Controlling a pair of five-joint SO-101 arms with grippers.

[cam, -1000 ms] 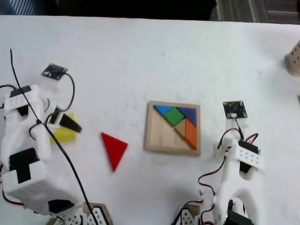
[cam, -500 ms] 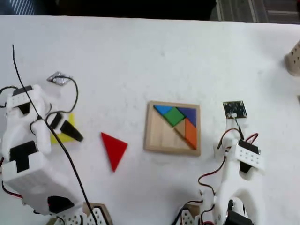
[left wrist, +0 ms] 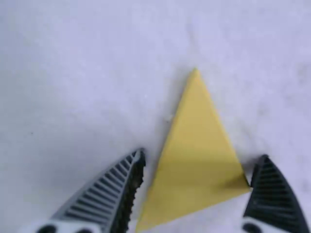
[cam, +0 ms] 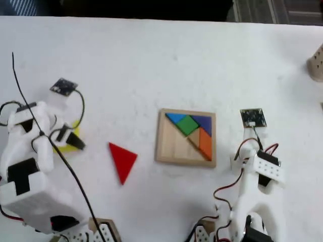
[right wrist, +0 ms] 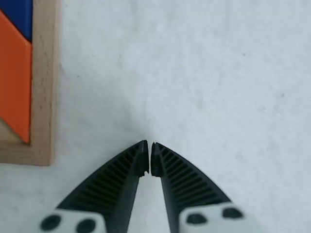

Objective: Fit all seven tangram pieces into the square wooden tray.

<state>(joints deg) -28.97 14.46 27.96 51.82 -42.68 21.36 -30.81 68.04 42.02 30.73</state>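
**A:** Where do your tools stand?

**B:** Your left tool (left wrist: pixel 201 155) is spread wide, one finger on each side of the yellow triangle (left wrist: pixel 194 145), which lies flat on the bench (cam: pixel 151 65). The dark finger's tip sits just at one corner; I cannot tell if it touches. Your right tool (right wrist: pixel 149 158) is pressed together, tips over white bench near the tray's outer rim.

**A:** And the edges, the room?

**B:** The tray (cam: pixel 161 146) sits mid-bench. Light blue (cam: pixel 175 118), green (cam: pixel 187 124), dark blue (cam: pixel 203 122) and orange (cam: pixel 205 142) pieces fill its far and right part; bare wood shows in its near left part. The red triangle (cam: pixel 122 160) lies between the yellow one and the tray, apart from both, with white bench on each side.

**A:** Anything in your way?

**B:** A black cable (cam: pixel 30 108) crosses over the left arm, a small circuit board (cam: pixel 63 86) lies just beyond it, another (cam: pixel 252 117) sits right of the tray, and a pegged wooden block (cam: pixel 316 63) stands at the bench's far right edge.
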